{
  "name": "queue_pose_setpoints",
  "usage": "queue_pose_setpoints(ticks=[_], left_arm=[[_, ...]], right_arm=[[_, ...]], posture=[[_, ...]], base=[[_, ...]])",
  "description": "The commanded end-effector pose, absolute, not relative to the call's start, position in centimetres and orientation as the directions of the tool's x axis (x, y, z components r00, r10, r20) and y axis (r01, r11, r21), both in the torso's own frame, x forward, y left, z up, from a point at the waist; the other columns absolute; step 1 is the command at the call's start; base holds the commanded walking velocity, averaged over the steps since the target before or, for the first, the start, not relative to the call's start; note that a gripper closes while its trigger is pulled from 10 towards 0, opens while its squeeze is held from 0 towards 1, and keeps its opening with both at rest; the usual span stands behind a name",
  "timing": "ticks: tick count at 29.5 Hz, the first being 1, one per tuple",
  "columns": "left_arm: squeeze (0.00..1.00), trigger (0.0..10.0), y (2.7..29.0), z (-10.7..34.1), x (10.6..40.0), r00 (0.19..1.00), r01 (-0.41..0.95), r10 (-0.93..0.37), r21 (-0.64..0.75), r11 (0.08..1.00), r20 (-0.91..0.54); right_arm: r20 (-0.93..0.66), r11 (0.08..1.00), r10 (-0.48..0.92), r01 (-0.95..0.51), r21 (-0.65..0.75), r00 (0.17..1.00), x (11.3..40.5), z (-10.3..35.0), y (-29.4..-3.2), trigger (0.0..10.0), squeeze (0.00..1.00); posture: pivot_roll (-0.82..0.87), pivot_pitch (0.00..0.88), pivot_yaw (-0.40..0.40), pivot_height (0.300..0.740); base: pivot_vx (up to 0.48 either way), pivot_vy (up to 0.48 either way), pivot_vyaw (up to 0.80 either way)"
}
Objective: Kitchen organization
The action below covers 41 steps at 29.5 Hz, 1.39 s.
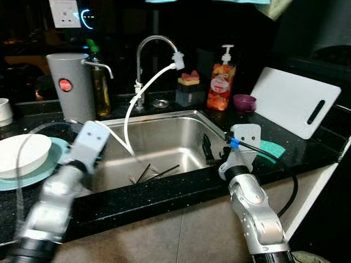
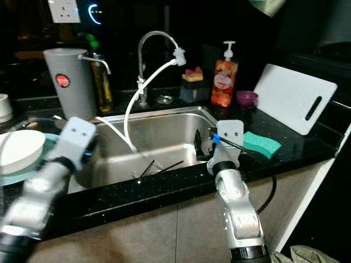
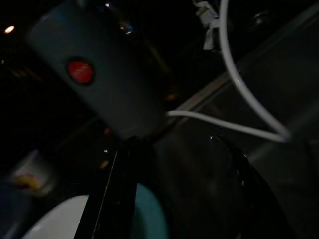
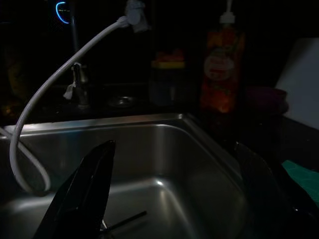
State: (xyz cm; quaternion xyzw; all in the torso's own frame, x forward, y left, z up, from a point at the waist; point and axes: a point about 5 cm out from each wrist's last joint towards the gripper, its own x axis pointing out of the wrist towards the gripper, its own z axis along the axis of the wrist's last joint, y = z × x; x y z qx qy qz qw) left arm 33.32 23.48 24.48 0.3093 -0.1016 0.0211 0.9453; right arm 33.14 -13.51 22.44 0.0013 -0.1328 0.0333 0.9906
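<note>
A: Stainless sink [image 1: 181, 129] is the work area. Dark chopsticks [image 1: 156, 173] lie loose on its floor, near the front wall, next to the low bend of the white hose [image 1: 130, 109] hanging from the tap [image 1: 153, 46].

B: Step?

A: Looks like approach, before any pick. Right end effector [image 4: 174, 194] hangs over the right end of the basin, fingers spread wide, holding nothing. Left end effector [image 3: 174, 189] sits at the basin's left rim, fingers apart, also empty. It points toward the grey canister [image 1: 71, 85] with the red dot.

B: Next move?

A: My read: the right one drops lower and swings toward the chopsticks. They're thin and flat on steel, so it needs a low, narrow pinch. Hose is close and could snag.

B: Containers?

A: White bowl [image 1: 22, 153] on a teal plate [image 1: 52, 159], left on the black surface [image 1: 164, 197]; can't see inside the bowl. Small purple bowl [image 1: 244, 102] back right, contents unclear. Sponge holder [image 1: 189, 90] behind the sink carries a red and yellow sponge. Soap pump bottle [image 1: 221, 82] beside it. Green sponge [image 2: 261, 143] and white cutting board [image 1: 296, 101] on the right.
</note>
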Motion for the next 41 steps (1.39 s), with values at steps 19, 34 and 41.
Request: queue_pose_setpoints(ticks=[19, 34, 41], left_arm=[[0.00, 10.0, 31.5, 26.6, 32.2, 0.993, 0.053, 0.043, 0.744, 0.666, -0.109], [0.00, 10.0, 33.7, 24.4, 31.7, 0.967, 0.143, 0.063, 0.725, 0.674, -0.248], [0.00, 0.0, 34.1, 24.1, 31.9, 0.967, 0.120, 0.095, 0.750, 0.650, -0.237]], right_arm=[[0.258, 0.998, 0.064, -0.069, 0.009, 0.964, 32.7, 23.1, -13.3, 10.0, 0.00], [0.314, 0.910, 0.412, -0.403, -0.096, 0.855, 31.3, 25.8, -7.7, 10.0, 0.00], [0.330, 0.910, 0.411, -0.405, -0.090, 0.850, 31.5, 26.4, -7.3, 10.0, 0.00]], posture=[[0.09, 0.092, -0.054, 0.740], [0.09, 0.097, -0.050, 0.740], [0.09, 0.093, -0.051, 0.740]], base=[[0.000, 0.000, 0.00], [0.000, 0.000, 0.00], [0.000, 0.000, 0.00]])
